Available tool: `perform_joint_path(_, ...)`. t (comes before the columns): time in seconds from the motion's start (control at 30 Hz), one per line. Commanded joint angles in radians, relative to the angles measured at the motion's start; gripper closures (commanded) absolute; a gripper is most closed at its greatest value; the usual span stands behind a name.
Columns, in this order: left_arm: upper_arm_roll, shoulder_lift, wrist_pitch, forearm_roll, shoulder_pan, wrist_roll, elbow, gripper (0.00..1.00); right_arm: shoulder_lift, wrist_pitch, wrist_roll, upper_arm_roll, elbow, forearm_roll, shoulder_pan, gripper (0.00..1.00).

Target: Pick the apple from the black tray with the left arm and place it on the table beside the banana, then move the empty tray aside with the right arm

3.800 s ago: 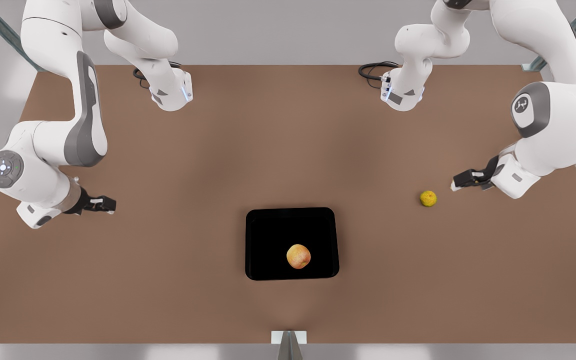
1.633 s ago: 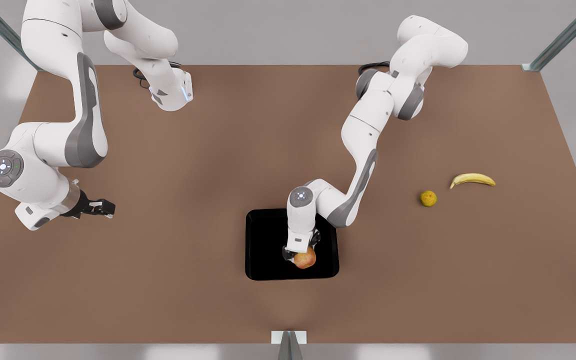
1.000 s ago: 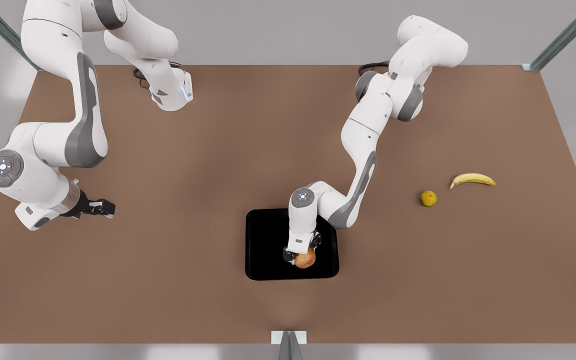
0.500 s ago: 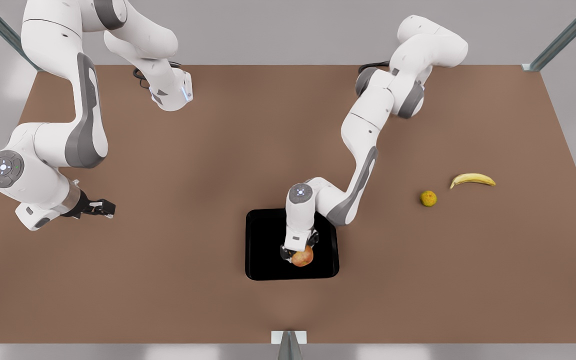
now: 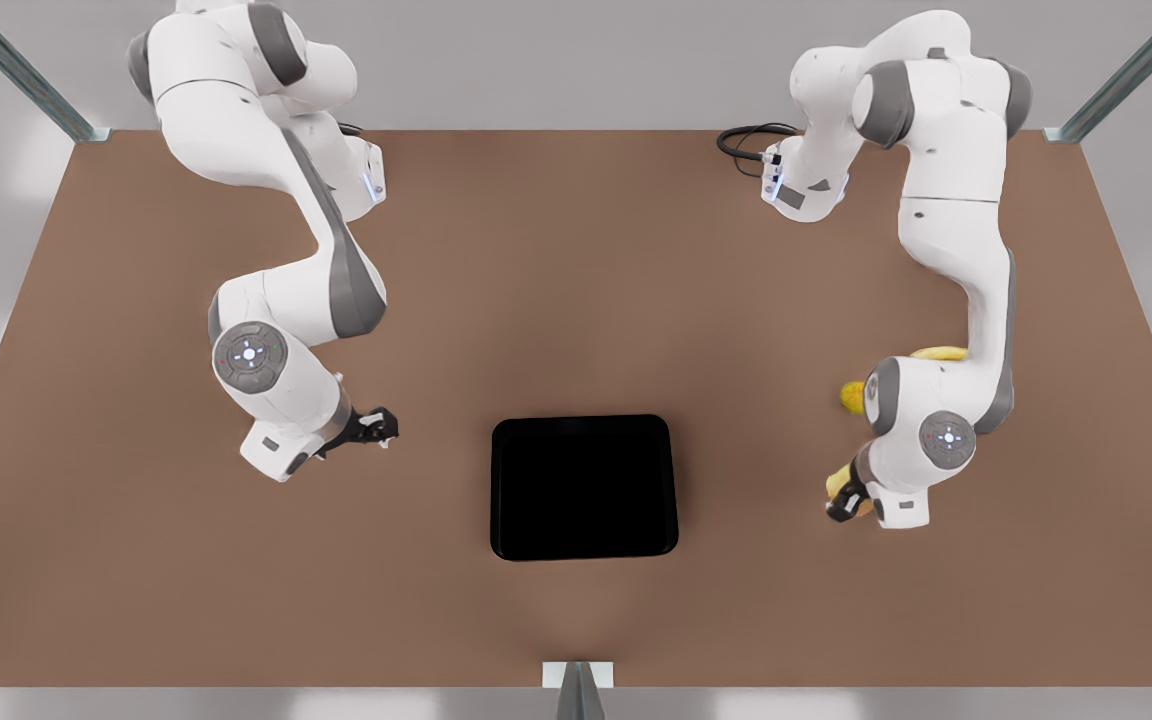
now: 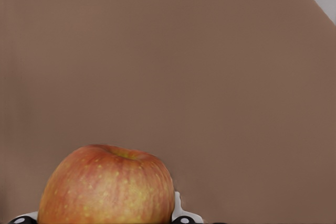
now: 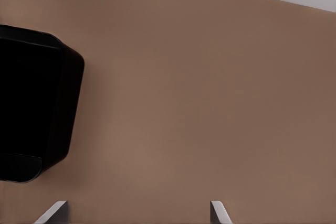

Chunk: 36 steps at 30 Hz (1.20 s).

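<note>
Apple (image 6: 106,187) stem-dimple up, seemingly | left end effector (image 5: 844,503) clamps it | right end effector (image 5: 381,428) spread, empty

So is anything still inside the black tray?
Nothing: the black tray lies bare. The apple sits in the left gripper; whether it touches the table is covered by the arm.
</note>
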Motion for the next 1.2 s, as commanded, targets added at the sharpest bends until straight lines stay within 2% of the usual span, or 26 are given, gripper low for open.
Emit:
perform_joint_path(0.0, 0.0, -0.002, 0.196, -0.064, 0.039, 0.997, -0.039, 0.08, 0.042, 0.119, 0.352, 0.003, 0.009, 0.007, 0.035, 0.0)
perform_joint_path(0.03, 0.0, 0.001, 0.196, -0.064, 0.045, 0.997, -0.036, 0.0, 0.079, 0.168, 0.369, 0.003, 0.011, 0.007, 0.05, 0.0)
perform_joint_path(0.17, 0.002, 0.013, 0.185, -0.064, 0.047, 0.997, -0.042, 0.0, 0.223, 0.224, 0.429, 0.001, 0.078, 0.005, 0.102, 0.0)
perform_joint_path(0.2, 0.003, 0.009, 0.176, -0.064, 0.048, 0.995, -0.041, 0.0, 0.244, 0.297, 0.444, 0.001, 0.078, 0.007, 0.108, 0.0)
perform_joint_path(0.23, 0.006, -0.052, 0.053, -0.064, 0.048, 0.995, -0.021, 0.0, 0.258, 0.33, 0.484, 0.001, 0.08, 0.007, 0.117, 0.0)
perform_joint_path(0.27, 0.008, -0.132, -0.223, -0.066, 0.048, 0.994, 0.088, 0.0, 0.269, 0.337, 0.502, 0.001, 0.082, 0.007, 0.122, 0.0)
perform_joint_path(0.3, 0.008, -0.148, -0.631, -0.083, 0.048, 0.989, 0.333, 0.0, 0.289, 0.356, 0.504, 0.001, 0.091, 0.007, 0.128, 0.0)
perform_joint_path(0.33, 0.0, -0.224, -0.753, -0.074, 0.045, 0.948, 0.43, 0.0, 0.301, 0.371, 0.506, 0.001, 0.091, 0.007, 0.136, 0.0)
perform_joint_path(0.37, 0.0, -0.272, -0.718, -0.066, 0.042, 0.94, 0.374, 0.0, 0.31, 0.38, 0.519, 0.001, 0.091, 0.007, 0.137, 0.0)
perform_joint_path(0.4, -0.002, -0.341, -0.589, -0.052, 0.042, 0.974, 0.216, 0.0, 0.323, 0.396, 0.515, 0.001, 0.091, 0.004, 0.137, 0.0)
perform_joint_path(0.47, -0.002, -0.338, -0.577, -0.055, 0.043, 1.053, 0.194, 0.0, 0.347, 0.426, 0.495, 0.001, 0.091, -0.001, 0.143, 0.0)
perform_joint_path(0.5, -0.003, -0.382, -0.503, -0.049, 0.04, 1.056, 0.104, 0.0, 0.356, 0.439, 0.493, 0.001, 0.091, -0.001, 0.143, 0.0)
perform_joint_path(0.67, -0.003, -0.366, -0.5, -0.048, 0.036, 1.047, 0.13, 0.0, 0.393, 0.465, 0.47, 0.004, 0.089, -0.002, 0.153, 0.01)
perform_joint_path(0.8, 0.0, -0.364, -0.502, -0.048, 0.042, 1.044, 0.13, 0.0, 0.412, 0.465, 0.452, 0.012, 0.091, -0.001, 0.166, 0.17)
perform_joint_path(0.83, 0.0, -0.364, -0.502, -0.048, 0.04, 1.043, 0.13, 0.0, 0.41, 0.465, 0.45, 0.012, 0.089, -0.001, 0.166, 0.23)
perform_joint_path(0.87, 0.0, -0.364, -0.502, -0.048, 0.04, 1.044, 0.13, 0.0, 0.41, 0.463, 0.427, 0.012, 0.089, -0.001, 0.165, 0.35)
perform_joint_path(0.93, 0.0, -0.364, -0.502, -0.048, 0.042, 1.043, 0.13, 0.0, 0.41, 0.463, 0.412, 0.012, 0.089, 0.001, 0.163, 0.45)
perform_joint_path(1.07, 0.002, -0.361, -0.502, -0.048, 0.042, 1.035, 0.13, 0.0, 0.408, 0.462, 0.387, 0.012, 0.089, 0.001, 0.163, 0.58)
perform_joint_path(1.17, 0.0, -0.361, -0.503, -0.026, 0.04, 1.023, 0.13, 0.0, 0.41, 0.462, 0.375, 0.012, 0.088, -0.001, 0.163, 0.62)
